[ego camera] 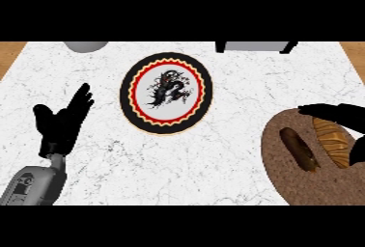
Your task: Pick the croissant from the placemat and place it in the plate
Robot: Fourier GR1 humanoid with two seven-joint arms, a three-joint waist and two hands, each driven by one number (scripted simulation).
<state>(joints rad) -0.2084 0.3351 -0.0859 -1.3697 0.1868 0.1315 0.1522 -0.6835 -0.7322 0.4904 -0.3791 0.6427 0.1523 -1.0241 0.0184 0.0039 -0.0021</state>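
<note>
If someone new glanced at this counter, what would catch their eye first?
The plate at the centre, black-rimmed with a red ring and a dark dragon. Next, the brown placemat at lower right, where the right hand curls over the croissant. The left hand rests open at the left.

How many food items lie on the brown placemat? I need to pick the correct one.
2: a dark brown elongated pastry mid-mat, and a golden striped croissant right of it, partly under the black right hand. More may be hidden.

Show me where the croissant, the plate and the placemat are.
croissant [332, 140]: head view, its striped golden top.
plate [166, 126]: head view, its black lower rim.
placemat [285, 178]: head view, bare brown surface.
</note>
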